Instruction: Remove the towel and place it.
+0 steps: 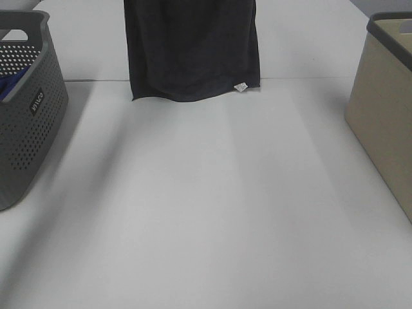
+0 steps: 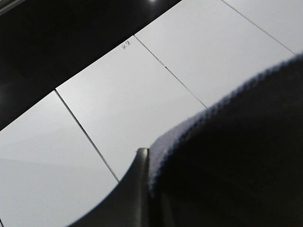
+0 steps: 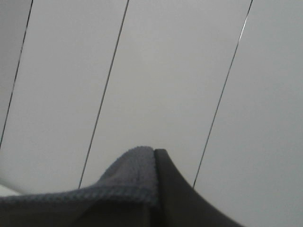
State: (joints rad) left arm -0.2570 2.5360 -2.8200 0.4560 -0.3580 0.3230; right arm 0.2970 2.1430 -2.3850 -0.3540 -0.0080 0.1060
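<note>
The dark charcoal towel [image 1: 192, 48] hangs upright at the far middle of the white table [image 1: 206, 206]. Its lower hem hangs clear of the table and its small white tag [image 1: 240, 87] shows at the lower right corner. Neither gripper shows in the exterior high view; both are above its top edge. In the left wrist view my left gripper [image 2: 147, 156] is shut on the towel's edge [image 2: 236, 156] against a dark finger [image 2: 135, 194]. In the right wrist view my right gripper [image 3: 155, 153] pinches a towel corner [image 3: 128, 182] against its finger [image 3: 177, 196].
A grey perforated basket [image 1: 32, 129] stands at the left edge with a blue cloth [image 1: 6, 87] inside. A beige bin [image 1: 386, 122] with a dark rim stands at the right edge.
</note>
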